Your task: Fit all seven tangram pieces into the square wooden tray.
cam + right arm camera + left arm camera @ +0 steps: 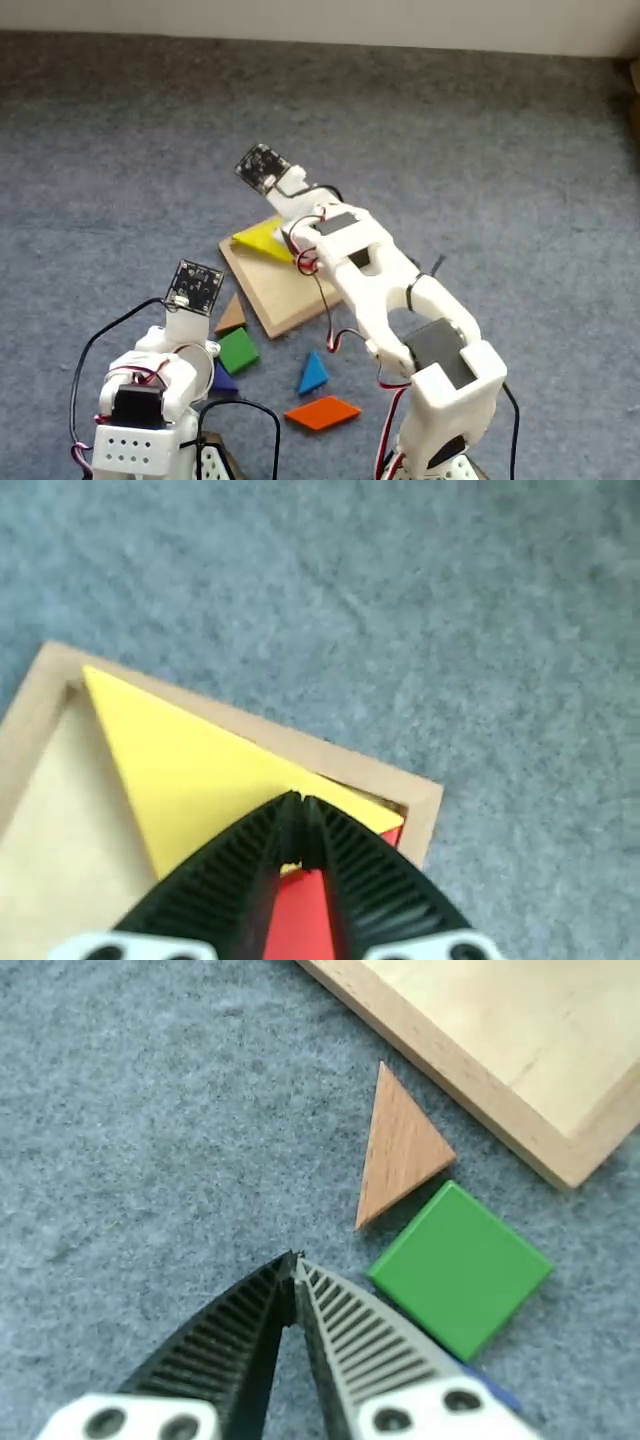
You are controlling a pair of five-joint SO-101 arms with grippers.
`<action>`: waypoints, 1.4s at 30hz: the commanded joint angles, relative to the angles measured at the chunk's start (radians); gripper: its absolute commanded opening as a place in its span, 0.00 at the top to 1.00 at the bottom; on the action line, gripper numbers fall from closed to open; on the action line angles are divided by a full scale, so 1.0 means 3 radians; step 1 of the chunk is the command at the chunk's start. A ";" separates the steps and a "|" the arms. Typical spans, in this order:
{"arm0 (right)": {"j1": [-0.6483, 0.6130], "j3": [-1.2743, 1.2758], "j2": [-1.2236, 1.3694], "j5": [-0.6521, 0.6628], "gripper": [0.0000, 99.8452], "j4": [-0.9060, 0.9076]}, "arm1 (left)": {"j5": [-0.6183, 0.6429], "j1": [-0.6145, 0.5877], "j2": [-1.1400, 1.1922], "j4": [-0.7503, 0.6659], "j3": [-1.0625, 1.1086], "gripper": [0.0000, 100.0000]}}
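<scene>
Quick count: one wooden tray [288, 298] and seven tangram pieces, every one a different colour. Three are clearly triangles: yellow triangle [262, 240], plain wood triangle [400, 1150], light blue triangle [312, 374]. There's one green square [460, 1268] and one orange parallelogram [322, 411]. The red piece [300, 920] and dark blue piece [224, 380] are mostly covered, so I can't tell their shapes. Plus two arms: left arm [150, 395], right arm [400, 300].

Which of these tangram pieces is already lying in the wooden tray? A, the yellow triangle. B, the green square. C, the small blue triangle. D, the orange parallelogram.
A: the yellow triangle lies inside the wooden tray against its rim; the green square, orange parallelogram and blue triangle sit on the carpet.
</scene>
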 commanded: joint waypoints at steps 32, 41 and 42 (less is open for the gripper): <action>0.0309 0.0816 -0.2013 -0.1325 0.98 0.0979 | -0.0031 0.0038 -0.0130 0.0010 0.0064 1.00; 0.0892 0.0826 -0.2565 -0.1933 0.99 0.1946 | -0.0031 0.0038 -0.0130 0.0010 0.0064 1.00; 0.1005 0.0826 -0.2601 -0.1918 0.99 0.2043 | -0.0031 0.0038 -0.0130 0.0010 0.0064 1.00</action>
